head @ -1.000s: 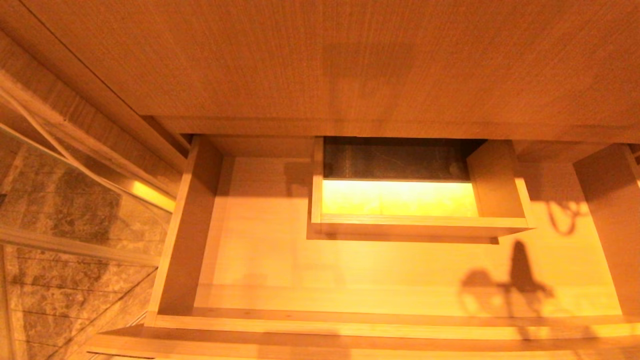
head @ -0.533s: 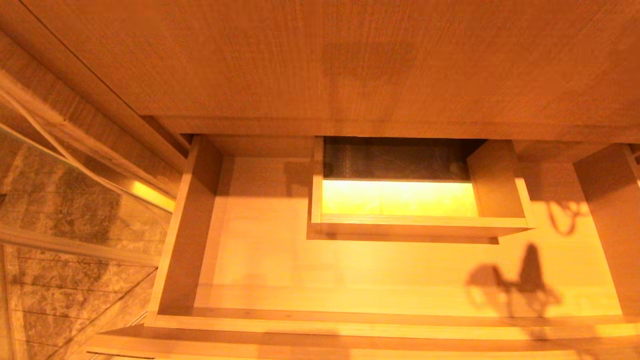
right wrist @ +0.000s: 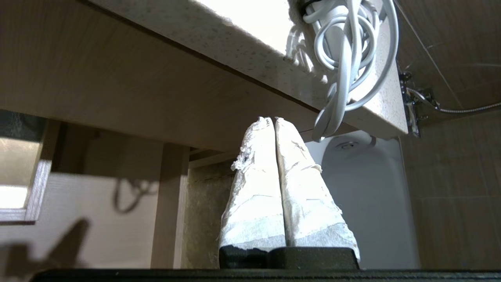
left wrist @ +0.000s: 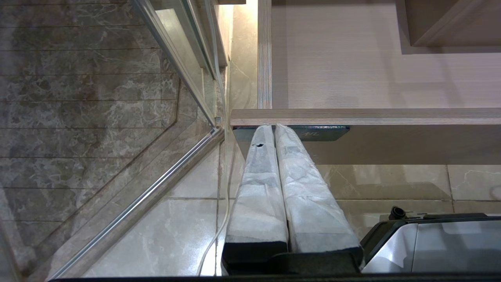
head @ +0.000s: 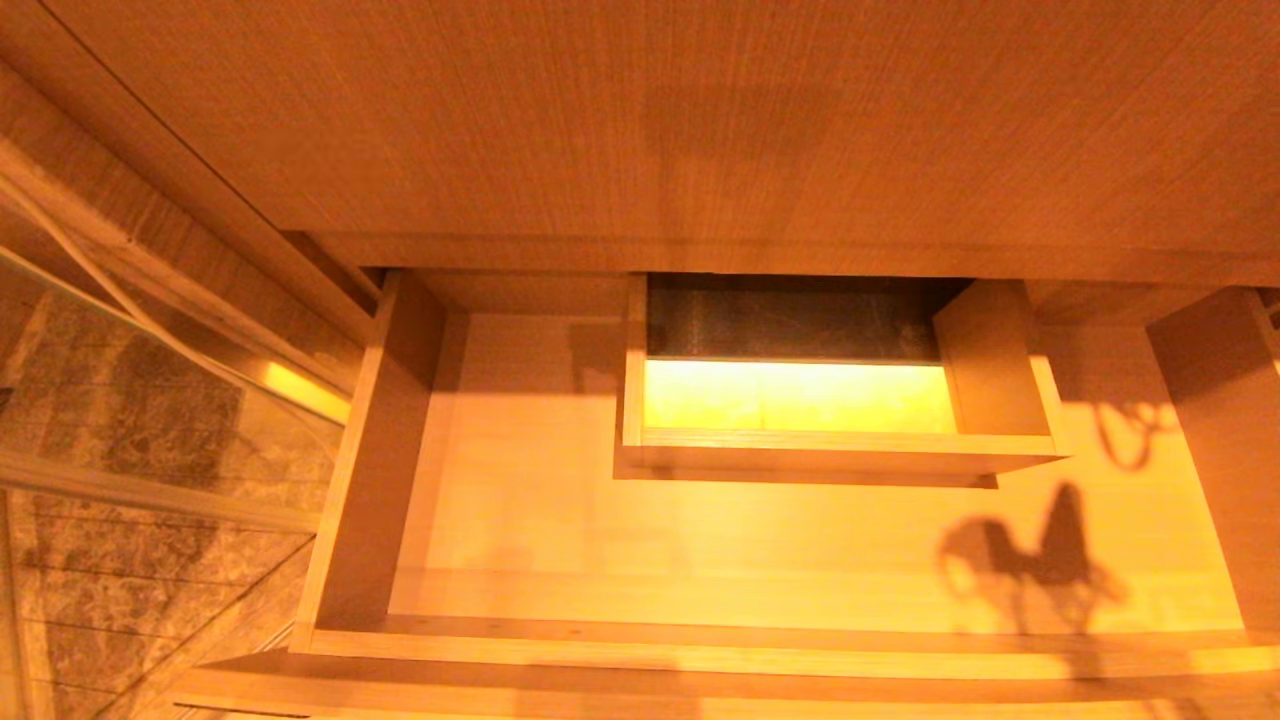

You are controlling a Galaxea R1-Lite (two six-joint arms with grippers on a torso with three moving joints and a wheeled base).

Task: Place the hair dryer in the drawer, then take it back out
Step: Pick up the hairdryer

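— Where is the small white hair dryer with its bundled cord [right wrist: 344, 51]?
— On the pale speckled tabletop [right wrist: 250, 58], at one o'clock above the right gripper [right wrist: 274, 121], cord loops overhanging the edge.
— Fingers?
— Both pairs pressed together, empty; left gripper [left wrist: 273, 127] by the front of the wide light-wood drawer [head: 520, 520], which stands open.

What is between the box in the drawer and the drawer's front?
Only bare drawer floor, with a dark shadow near its right end. The head view shows nothing lying between the boxed cut-out and the drawer front.
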